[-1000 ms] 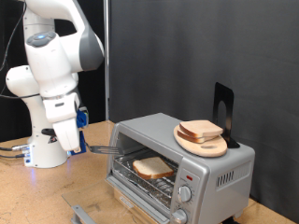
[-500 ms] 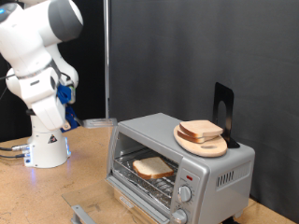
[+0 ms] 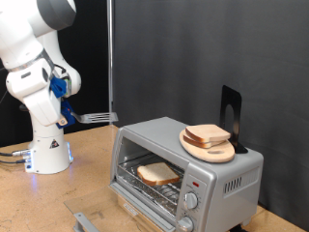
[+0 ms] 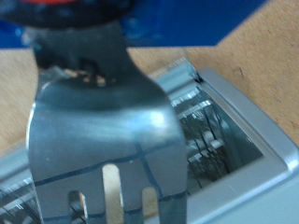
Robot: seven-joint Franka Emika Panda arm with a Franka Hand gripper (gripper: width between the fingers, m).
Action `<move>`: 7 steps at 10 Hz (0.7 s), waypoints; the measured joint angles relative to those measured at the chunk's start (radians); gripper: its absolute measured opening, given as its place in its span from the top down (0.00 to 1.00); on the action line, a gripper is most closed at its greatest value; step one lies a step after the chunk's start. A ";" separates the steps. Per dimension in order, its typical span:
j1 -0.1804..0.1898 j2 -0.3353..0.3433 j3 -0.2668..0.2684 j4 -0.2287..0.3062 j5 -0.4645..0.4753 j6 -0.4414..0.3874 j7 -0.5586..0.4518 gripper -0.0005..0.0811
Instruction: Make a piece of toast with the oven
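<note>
The silver-grey toaster oven (image 3: 224,174) stands at the exterior view's lower right with its door (image 3: 145,206) folded down. One slice of toast (image 3: 157,173) lies on the wire rack inside. My gripper (image 3: 73,115) is at the exterior view's left, above and well clear of the oven, shut on a flat metal slotted spatula (image 3: 98,117) that points toward the oven. In the wrist view the spatula blade (image 4: 103,121) fills the picture, with the oven (image 4: 245,126) below it; the fingers themselves are hidden.
A round wooden board (image 3: 209,151) with two more bread slices (image 3: 208,134) rests on the oven's top, with a black stand (image 3: 230,114) behind it. The robot's white base (image 3: 46,150) stands on the wooden table (image 3: 39,203). A dark curtain hangs behind.
The arm has risen and swung back toward the exterior view's left. The spatula has come out of the oven mouth and now hangs higher, away from the oven. The toast stays on the rack.
</note>
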 joint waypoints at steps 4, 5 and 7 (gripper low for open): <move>0.045 -0.102 0.066 -0.076 0.084 0.016 0.000 0.67; 0.055 -0.133 0.089 -0.101 0.096 0.038 0.010 0.67; 0.073 -0.194 0.146 -0.151 0.132 0.097 0.061 0.67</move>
